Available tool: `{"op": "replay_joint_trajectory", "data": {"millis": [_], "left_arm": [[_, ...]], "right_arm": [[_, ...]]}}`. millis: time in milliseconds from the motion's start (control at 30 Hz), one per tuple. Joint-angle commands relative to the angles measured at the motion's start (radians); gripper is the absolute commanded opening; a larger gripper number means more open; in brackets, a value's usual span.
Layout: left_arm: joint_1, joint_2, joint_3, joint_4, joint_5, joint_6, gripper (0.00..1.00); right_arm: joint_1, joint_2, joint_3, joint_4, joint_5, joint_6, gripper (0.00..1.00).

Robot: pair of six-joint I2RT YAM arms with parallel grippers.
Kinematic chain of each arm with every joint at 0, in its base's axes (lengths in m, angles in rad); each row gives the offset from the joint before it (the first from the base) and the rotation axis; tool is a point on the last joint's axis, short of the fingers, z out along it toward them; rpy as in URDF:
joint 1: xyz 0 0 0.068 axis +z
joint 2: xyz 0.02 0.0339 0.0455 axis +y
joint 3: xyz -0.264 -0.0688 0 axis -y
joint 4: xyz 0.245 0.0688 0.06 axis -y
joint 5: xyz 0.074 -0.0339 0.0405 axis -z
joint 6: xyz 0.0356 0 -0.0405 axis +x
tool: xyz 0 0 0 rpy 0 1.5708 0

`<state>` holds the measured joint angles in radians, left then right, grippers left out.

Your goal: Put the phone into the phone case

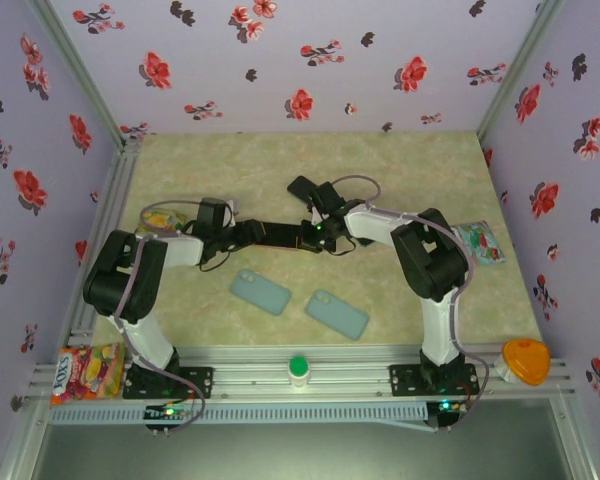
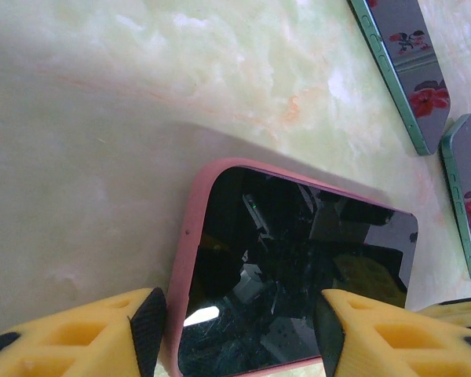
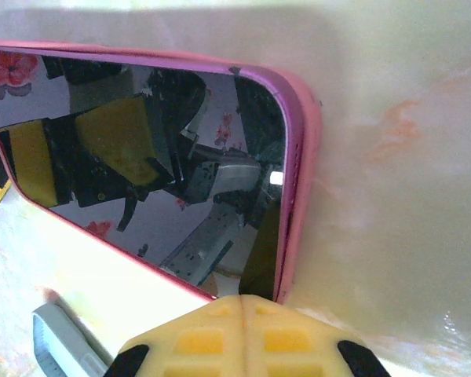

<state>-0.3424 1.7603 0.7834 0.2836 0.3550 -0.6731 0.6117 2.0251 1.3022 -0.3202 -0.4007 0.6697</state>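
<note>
Top external view, nearest my side: one pale teal rounded slab (image 1: 260, 292) and a second like it (image 1: 337, 313) lie flat on the marbled green tabletop (image 1: 410, 170), apart from the action. Phones or spare cases, I can't say.

Just beyond them both arms meet mid-table over the black glass-fronted phone (image 2: 290, 267). It sits inside the pink rubbery-looking phone case (image 2: 190, 236), except at the right end, where its purple frame still rides up on the rim.

On the left wrist view, the left gripper (image 2: 239, 314) has its jaws apart, one black pad just beside the pink short edge and the other over the glass. I cannot tell whether either bears on it.

On the right wrist view, the right gripper (image 3: 242, 314) has its yellow fingers pressed together with nothing between them, tip at the case's end rim.

As I judge the handling, the phone is rigid and light enough for one arm, but that glass is slick and easily scratched; it mirrors the whole rig. I'd keep pads off the screen and take hold across the long edges, where the soft rim gives grip. The case flexes, so any unseated corner wants a straight push down from the closed tip while the other gripper steadies the sides. If I push too hard near an edge, it may skate on this smooth table.
</note>
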Motion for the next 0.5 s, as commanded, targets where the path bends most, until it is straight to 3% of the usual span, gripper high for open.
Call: {"op": "replay_joint_trajectory", "data": {"millis": [0,200,467], "left_arm": [[-0.005,-0.022,-0.018,-0.029,-0.007,0.018,0.57],[-0.004,-0.047,-0.015,-0.047,-0.03,0.024,0.57],[-0.004,-0.07,0.0,-0.081,-0.074,0.032,0.57]], "right_arm": [[0.01,0.08,-0.069,-0.037,0.109,0.035,0.0],[-0.014,-0.065,-0.05,0.001,0.062,0.074,0.0],[-0.06,-0.142,0.066,-0.08,0.057,-0.018,0.01]]}}
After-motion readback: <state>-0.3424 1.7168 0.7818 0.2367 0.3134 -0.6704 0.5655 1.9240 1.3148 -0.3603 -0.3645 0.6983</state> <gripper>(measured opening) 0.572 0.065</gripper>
